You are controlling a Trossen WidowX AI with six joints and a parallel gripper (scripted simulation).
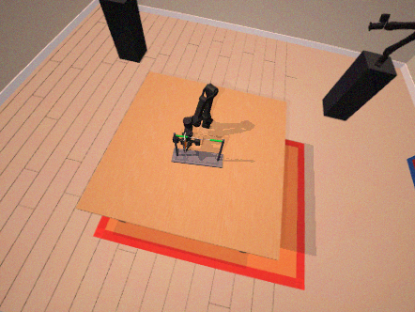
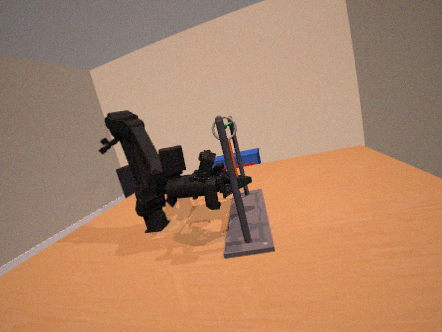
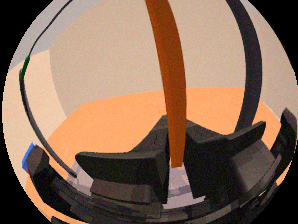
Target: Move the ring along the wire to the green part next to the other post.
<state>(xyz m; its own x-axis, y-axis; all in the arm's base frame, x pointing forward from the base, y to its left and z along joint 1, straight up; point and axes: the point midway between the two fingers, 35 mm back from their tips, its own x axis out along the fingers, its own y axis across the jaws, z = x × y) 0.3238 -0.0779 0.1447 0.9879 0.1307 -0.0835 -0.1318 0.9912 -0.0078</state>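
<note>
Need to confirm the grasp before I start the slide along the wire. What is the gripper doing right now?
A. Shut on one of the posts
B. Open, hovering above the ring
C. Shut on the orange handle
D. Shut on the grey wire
C. In the wrist view the gripper has its fingers closed against the lower end of the orange handle, which runs straight up from between them.

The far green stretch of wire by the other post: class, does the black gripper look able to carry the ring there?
Probably yes. The gripper is shut on the orange handle, and nothing visible stands between the two posts except the wire itself.
</note>
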